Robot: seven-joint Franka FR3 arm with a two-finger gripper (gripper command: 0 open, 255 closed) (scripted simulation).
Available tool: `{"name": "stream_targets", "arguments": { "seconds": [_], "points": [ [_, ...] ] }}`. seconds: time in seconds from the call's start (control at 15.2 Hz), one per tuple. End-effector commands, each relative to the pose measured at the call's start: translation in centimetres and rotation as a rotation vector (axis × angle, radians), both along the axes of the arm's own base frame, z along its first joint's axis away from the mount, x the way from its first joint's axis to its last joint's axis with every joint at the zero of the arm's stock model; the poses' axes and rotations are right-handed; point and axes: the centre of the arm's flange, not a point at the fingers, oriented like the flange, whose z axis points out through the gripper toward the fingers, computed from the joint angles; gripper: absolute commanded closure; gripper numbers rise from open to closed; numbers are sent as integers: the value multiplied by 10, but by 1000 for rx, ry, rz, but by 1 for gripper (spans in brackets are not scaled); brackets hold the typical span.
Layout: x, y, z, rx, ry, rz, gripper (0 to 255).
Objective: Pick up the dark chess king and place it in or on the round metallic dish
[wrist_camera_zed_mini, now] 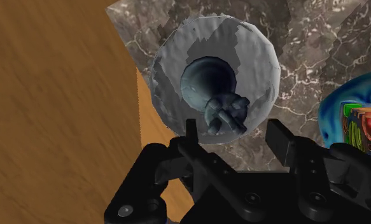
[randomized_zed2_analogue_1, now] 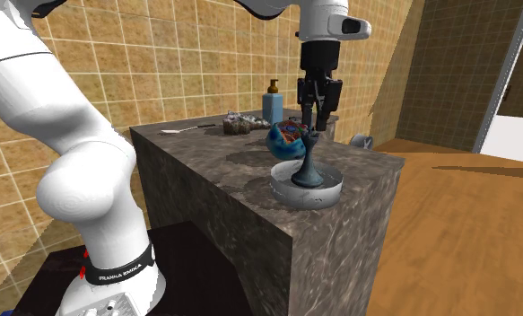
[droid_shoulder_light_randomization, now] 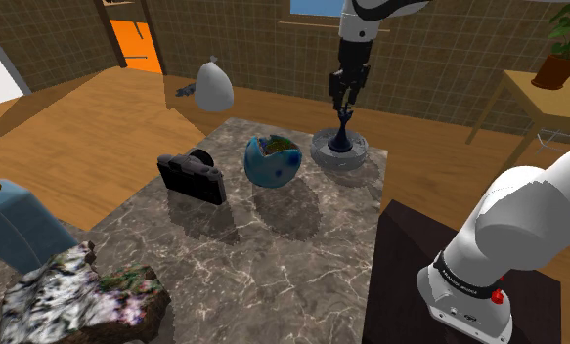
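Clearly we have the dark chess king standing upright in the round grey dish, with our hand just above its crown, fingers apart and gripping nothing. We judge the danger lies in leaving. If we drift sideways while lifting, a finger could catch the crown and topple this tall, narrow piece. The dish sits near the tabletop edge, so a hard knock might send the king onto the wooden floor.
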Motion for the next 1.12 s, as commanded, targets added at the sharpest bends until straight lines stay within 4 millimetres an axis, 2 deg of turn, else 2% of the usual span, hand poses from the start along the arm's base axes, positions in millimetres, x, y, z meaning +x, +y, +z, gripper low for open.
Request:
{"name": "stream_targets", "arguments": {
  "seconds": [0.0,0.26,0.53,1.06],
  "points": [
    [0,0,0,0,0,0,0],
    [0,0,0,0,0,0,0],
    [0,0,50,0,0,0,0],
    [0,0,50,0,0,0,0]
  ]
}}
